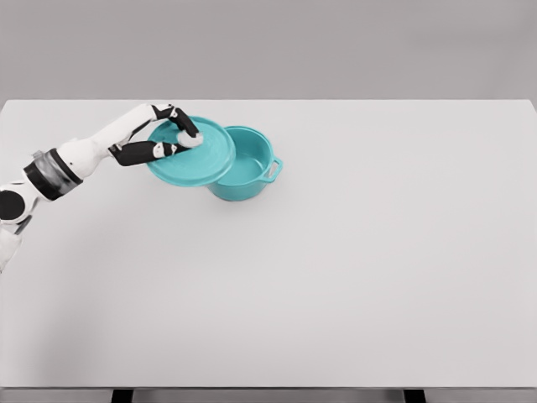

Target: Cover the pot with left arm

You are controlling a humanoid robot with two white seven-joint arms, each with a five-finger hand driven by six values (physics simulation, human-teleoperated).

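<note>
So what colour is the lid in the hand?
Teal, matching the pot; the lid shows in the head view.

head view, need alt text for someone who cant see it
The left robot hand grips a teal lid by its knob, holding it tilted over the left part of an open teal pot, which it does not yet cover. The pot stands on a white table, and the right arm is out of view.

Single head view, high and steeply downward over the whole white table (336, 277), fairly distant.
</note>
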